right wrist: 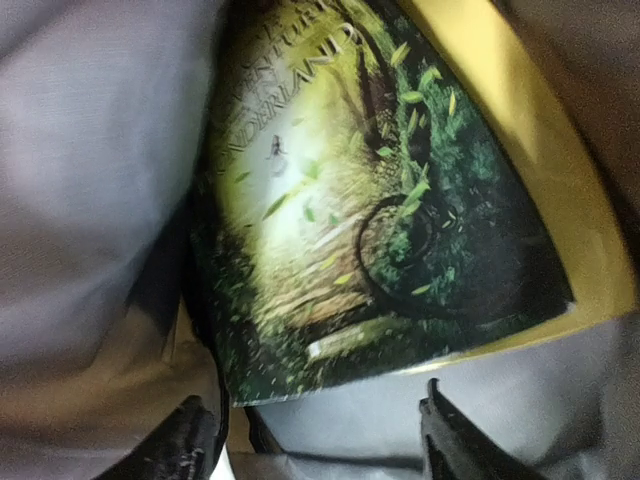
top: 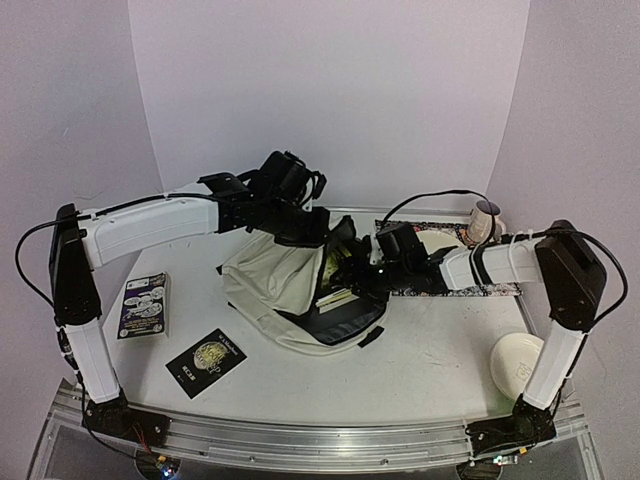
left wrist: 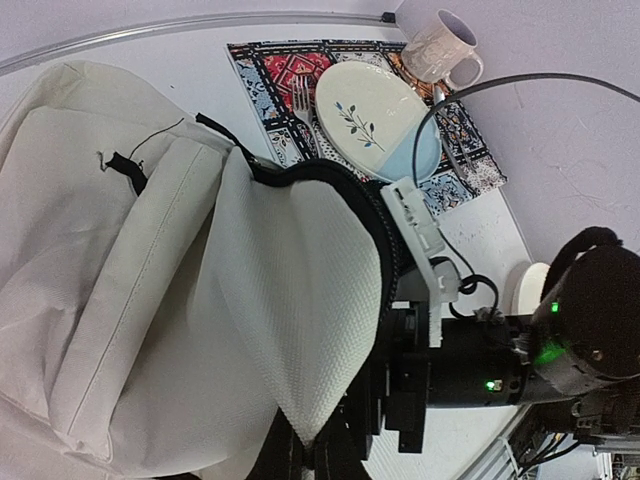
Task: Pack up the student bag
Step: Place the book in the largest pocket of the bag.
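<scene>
Left arm arches in from left of frame. Left gripper (left wrist: 312, 448) clamped on lifted flap of student bag (top: 270, 285), which lies at centre of table. Right arm bends in from right, right gripper (right wrist: 320, 440) at bag mouth, fingers apart, holding nothing. Just ahead, inside bag: glossy book (right wrist: 340, 200), green forest cover, yellow border. Lower left: blue booklet (top: 145, 305), black booklet (top: 207, 360). Upper right: patterned mat (left wrist: 270, 75), oval plate (left wrist: 375, 120), fork (left wrist: 303, 105), mug (left wrist: 440, 45). Bag fabric soft, cream, woven, with black zip edge.
</scene>
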You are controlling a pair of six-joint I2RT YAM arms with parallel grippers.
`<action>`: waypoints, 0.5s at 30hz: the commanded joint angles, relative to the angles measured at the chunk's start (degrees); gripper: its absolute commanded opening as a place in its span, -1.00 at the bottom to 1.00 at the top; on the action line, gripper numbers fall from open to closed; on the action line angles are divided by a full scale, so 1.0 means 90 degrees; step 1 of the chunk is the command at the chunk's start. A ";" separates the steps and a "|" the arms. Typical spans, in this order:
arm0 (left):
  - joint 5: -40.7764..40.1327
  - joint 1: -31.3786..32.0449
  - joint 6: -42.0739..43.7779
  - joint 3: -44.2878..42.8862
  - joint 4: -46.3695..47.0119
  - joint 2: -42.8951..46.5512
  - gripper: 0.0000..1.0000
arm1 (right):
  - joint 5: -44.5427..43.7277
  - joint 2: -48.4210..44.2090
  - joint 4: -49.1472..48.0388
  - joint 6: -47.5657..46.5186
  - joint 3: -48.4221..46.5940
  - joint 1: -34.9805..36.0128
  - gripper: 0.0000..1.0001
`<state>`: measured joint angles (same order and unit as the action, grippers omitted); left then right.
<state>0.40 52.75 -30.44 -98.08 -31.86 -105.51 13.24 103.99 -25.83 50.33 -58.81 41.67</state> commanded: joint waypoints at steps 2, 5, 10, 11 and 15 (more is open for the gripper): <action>0.0136 -0.0001 0.0001 0.0050 0.0345 0.0278 -0.94 | -0.0424 -0.0717 0.0685 -0.0685 0.0111 0.0031 0.53; 0.0142 -0.0002 -0.0035 0.0203 0.0366 0.0323 -0.89 | -0.0742 -0.1095 0.0776 -0.0884 0.0367 0.0033 0.60; 0.0118 -0.0002 -0.0111 0.0582 0.0391 0.0509 -0.47 | -0.1496 -0.1836 0.0879 -0.1234 0.0855 0.0030 0.72; 0.0084 -0.0002 -0.0122 0.0659 0.0395 0.0589 -0.36 | -0.1727 -0.2025 0.0907 -0.1295 0.0947 0.0033 0.75; -0.0191 -0.0020 -0.0148 0.0976 0.0405 0.0941 0.02 | -0.2363 -0.2657 0.1205 -0.1667 0.1178 0.0021 0.88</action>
<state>1.35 52.82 -31.39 -90.98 -29.91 -103.37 0.51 86.33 -18.53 40.21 -49.77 41.67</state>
